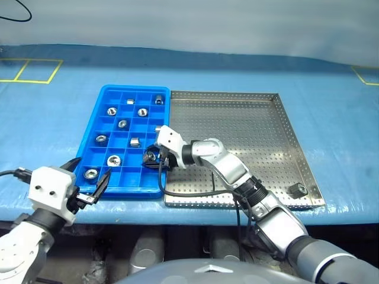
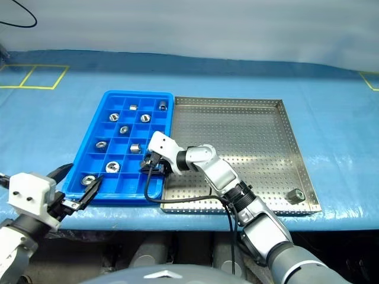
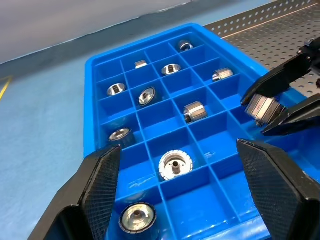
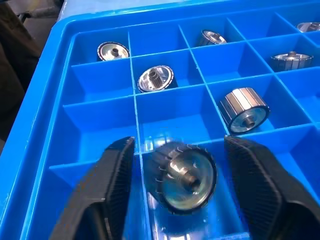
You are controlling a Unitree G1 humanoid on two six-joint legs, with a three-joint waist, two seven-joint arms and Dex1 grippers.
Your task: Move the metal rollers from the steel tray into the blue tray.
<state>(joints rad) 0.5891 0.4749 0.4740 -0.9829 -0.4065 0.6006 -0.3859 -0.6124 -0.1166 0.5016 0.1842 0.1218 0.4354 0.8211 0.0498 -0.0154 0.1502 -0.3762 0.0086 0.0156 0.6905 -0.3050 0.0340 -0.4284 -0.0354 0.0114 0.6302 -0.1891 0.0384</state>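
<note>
— What is lying behind the work area?
— A light blue covering is spreading over the tabletop, with yellow tape lines running across its far corners. A pale wall is rising beyond; a black cable, probably, is looping there.

The scene is viewed from above and behind by the two head views, aimed forward and down; the blue tray is seen at about 10 o'clock of centre and the steel tray at about 2 o'clock, with both shared between them. The left wrist view is set low and close, faced along the blue tray. The right wrist view is set closer still, over its compartments. The blue tray is shared by all views.
</note>
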